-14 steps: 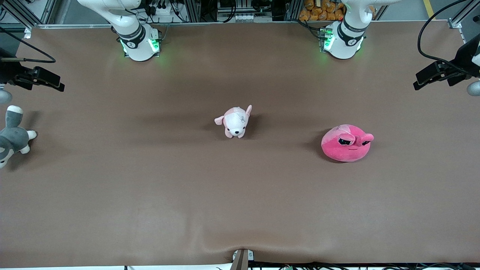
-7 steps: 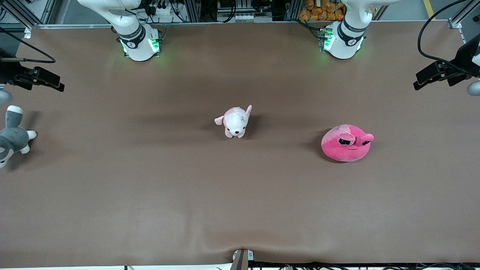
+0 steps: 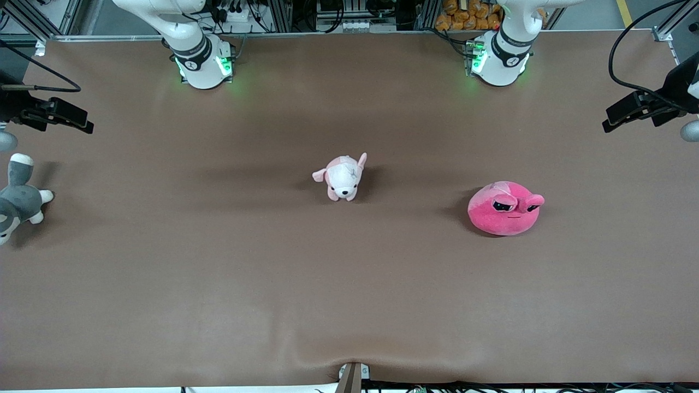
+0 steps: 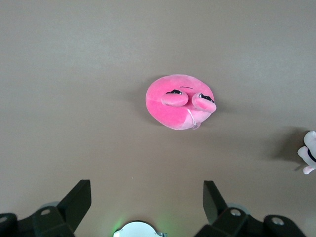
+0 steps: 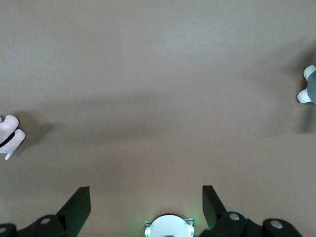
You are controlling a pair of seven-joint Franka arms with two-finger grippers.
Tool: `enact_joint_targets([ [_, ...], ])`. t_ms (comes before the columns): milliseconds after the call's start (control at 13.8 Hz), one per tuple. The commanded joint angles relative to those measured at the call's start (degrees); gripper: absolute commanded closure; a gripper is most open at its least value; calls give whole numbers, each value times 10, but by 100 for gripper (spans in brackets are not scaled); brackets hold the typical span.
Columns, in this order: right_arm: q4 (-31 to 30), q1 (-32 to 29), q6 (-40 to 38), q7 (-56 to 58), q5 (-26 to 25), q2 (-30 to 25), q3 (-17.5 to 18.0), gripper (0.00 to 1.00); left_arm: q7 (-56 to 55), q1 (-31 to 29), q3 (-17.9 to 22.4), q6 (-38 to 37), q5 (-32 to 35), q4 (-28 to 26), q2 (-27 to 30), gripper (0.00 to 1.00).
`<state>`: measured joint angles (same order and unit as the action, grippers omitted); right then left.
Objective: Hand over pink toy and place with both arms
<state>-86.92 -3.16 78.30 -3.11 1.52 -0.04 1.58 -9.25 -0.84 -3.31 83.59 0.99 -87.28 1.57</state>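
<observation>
The pink toy (image 3: 505,208), a hot-pink dome with half-lidded black eyes, sits on the brown table toward the left arm's end. It also shows in the left wrist view (image 4: 178,100). My left gripper (image 4: 147,197) is open and empty, high above the table between its base and the toy. It shows at the edge of the front view (image 3: 614,117). My right gripper (image 5: 146,197) is open and empty, high over bare table near its base, and shows at the other edge of the front view (image 3: 82,123).
A small pale pink-and-white puppy plush (image 3: 343,177) stands at the table's middle. A grey-and-white plush animal (image 3: 19,199) lies at the right arm's end. The left arm's base (image 3: 498,60) and the right arm's base (image 3: 203,63) stand farthest from the front camera.
The left arm's wrist has shifted very slightly at the edge of the front view. The toys and the right arm have not moved.
</observation>
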Motion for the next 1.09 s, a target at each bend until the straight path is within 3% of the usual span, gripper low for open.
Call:
enact_joint_targets([
  [0, -8, 3, 6, -1, -7, -7, 0, 0, -2, -1, 0, -1, 12, 8, -3, 0],
  [1018, -7, 4, 6, -2, -7, -4, 0, 0, 8, -14, -2, -13, 11, 9, -8, 0],
])
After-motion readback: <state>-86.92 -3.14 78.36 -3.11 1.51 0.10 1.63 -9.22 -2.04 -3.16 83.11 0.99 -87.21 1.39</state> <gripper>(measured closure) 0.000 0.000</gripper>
